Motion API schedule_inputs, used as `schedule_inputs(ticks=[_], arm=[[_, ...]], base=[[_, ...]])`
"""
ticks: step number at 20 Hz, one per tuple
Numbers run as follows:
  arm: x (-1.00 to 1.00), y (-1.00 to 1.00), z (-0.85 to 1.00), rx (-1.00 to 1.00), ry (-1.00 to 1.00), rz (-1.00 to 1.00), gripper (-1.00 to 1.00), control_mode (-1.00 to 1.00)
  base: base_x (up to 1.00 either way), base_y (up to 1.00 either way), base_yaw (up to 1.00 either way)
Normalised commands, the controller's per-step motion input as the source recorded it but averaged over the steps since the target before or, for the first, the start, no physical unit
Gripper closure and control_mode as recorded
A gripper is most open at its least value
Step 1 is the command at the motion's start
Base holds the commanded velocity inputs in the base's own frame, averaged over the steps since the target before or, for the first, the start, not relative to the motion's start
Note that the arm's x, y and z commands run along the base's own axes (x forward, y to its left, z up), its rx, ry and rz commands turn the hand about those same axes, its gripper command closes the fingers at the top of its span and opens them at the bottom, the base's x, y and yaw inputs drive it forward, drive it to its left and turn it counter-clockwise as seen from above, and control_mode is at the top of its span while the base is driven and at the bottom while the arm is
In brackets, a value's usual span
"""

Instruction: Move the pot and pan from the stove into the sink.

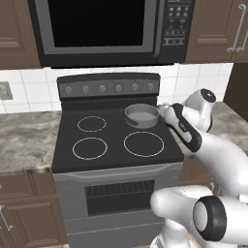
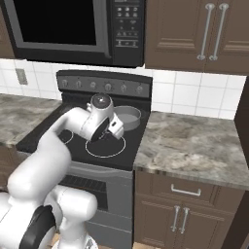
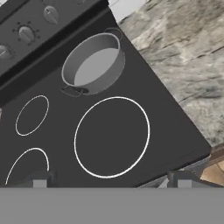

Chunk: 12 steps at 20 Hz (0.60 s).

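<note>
Look at the stove (image 1: 111,145): the pot (image 1: 141,115) sits on its back right ring, just in front of the knob panel (image 1: 109,88). You can see the pot is upright, silver-grey, with nothing in it. In the hand view it shows a small handle on each side, and it sits up and left of the big front ring (image 3: 112,136). The other three rings are bare.

Your arm (image 1: 213,150) reaches up from the lower right of the left base view. Its wrist bends in over the right edge of the stove. The end effector (image 3: 112,178) hangs above the front right part of the stove and looks down at it. It is near the pot but not touching it. In the hand view the two dark fingertips (image 3: 41,178) stand wide apart at the bottom, so the end effector is open and has hold of nothing.

A stone countertop (image 2: 194,146) lies to the right of the stove, and another bit lies to the left. A black microwave (image 1: 104,29) hangs above the stove. Brown cupboards (image 2: 204,34) sit beside it, and white tiles (image 2: 180,95) cover the wall behind
</note>
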Motion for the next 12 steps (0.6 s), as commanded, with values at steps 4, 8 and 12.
schedule_inputs(ticks=[4,8,12], arm=[[0.57,-0.07,-0.11,0.02,0.0,-0.05,-1.0,-1.0],[0.54,-0.07,-0.1,0.01,0.0,-0.05,-1.0,-1.0],[0.47,-0.05,-0.13,0.01,0.0,-0.05,-1.0,-1.0]], base=[[0.0,0.0,0.0],[0.0,0.0,0.0],[0.0,0.0,0.0]])
